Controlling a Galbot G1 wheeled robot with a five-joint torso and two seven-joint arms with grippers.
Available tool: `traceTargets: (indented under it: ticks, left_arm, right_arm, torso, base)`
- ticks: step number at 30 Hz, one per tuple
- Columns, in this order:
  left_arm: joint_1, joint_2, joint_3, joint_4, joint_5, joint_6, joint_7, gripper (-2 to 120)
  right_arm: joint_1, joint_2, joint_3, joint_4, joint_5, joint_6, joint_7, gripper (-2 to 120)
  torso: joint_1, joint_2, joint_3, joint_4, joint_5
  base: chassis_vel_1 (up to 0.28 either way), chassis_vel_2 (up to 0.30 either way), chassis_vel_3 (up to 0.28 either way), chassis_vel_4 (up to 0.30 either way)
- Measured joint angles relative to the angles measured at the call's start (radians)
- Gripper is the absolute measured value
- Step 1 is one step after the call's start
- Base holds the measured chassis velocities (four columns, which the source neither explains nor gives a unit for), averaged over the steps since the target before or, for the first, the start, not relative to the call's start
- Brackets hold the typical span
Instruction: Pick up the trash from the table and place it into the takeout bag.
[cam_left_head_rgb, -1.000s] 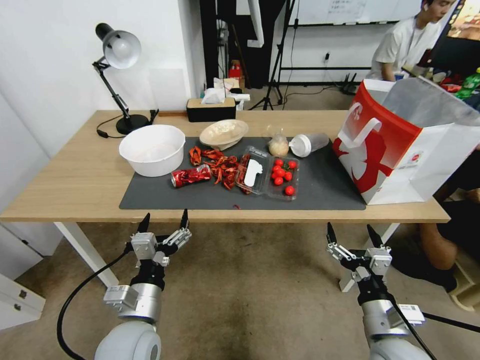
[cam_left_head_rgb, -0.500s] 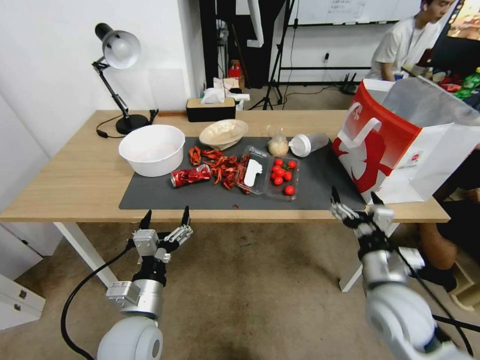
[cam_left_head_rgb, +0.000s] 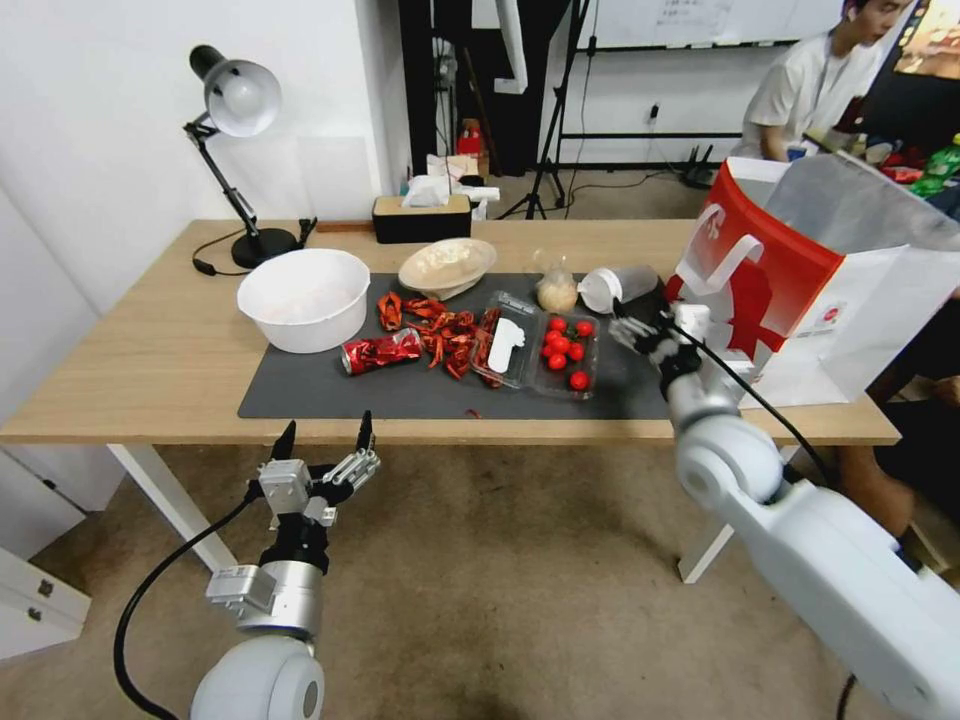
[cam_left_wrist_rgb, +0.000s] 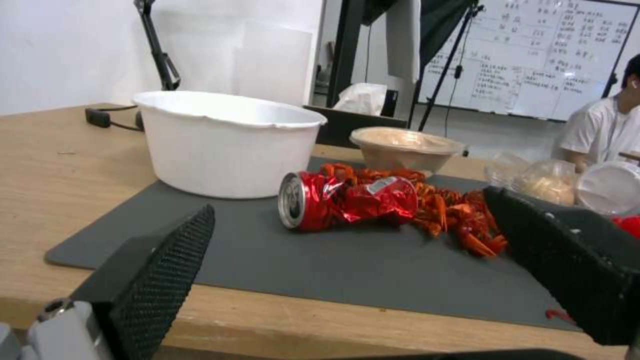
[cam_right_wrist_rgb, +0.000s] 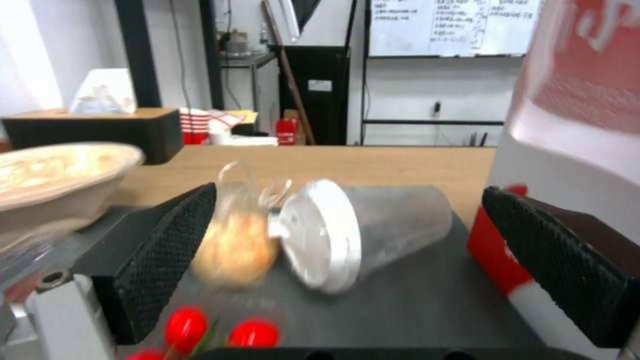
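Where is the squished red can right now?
In the head view, the crushed red can lies on its side on the dark grey mat, just in front of the white bowl, beside the red scraps.

Clear plastic cup (cam_right_wrist_rgb: 373, 230) lies on its side on the mat (cam_left_head_rgb: 400, 395); open mat in front of it, nothing between it and the spread right gripper (cam_left_head_rgb: 648, 322). Knotted clear bag (cam_right_wrist_rgb: 237, 240) touches its lid side, takeout bag (cam_left_head_rgb: 790, 290) just beside its other side. Tomato tray (cam_left_head_rgb: 565, 355) near, in front of the knotted bag.
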Motion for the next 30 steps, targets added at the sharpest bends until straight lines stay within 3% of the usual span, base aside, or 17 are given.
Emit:
traceTargets:
  ticks: [14, 30]
  left_arm:
    - [0.003, -0.006, -0.001, 0.004, 0.002, -0.020, -0.006, 100]
    - [0.002, -0.007, -0.002, 0.009, 0.003, -0.023, -0.010, 100]
  right_arm:
    - [0.289, 0.039, -0.256, -0.282, 0.051, 0.003, -0.014, 100]
    - [0.348, 0.074, -0.307, -0.398, 0.067, 0.013, -0.027, 100]
  torso:
    - [0.000, 0.000, 0.000, 0.0001, -0.0002]
    - [0.000, 0.000, 0.000, -0.0001, 0.0000]
  base:
    - [0.000, 0.000, 0.000, 0.000]
    - [0.000, 0.000, 0.000, 0.000]
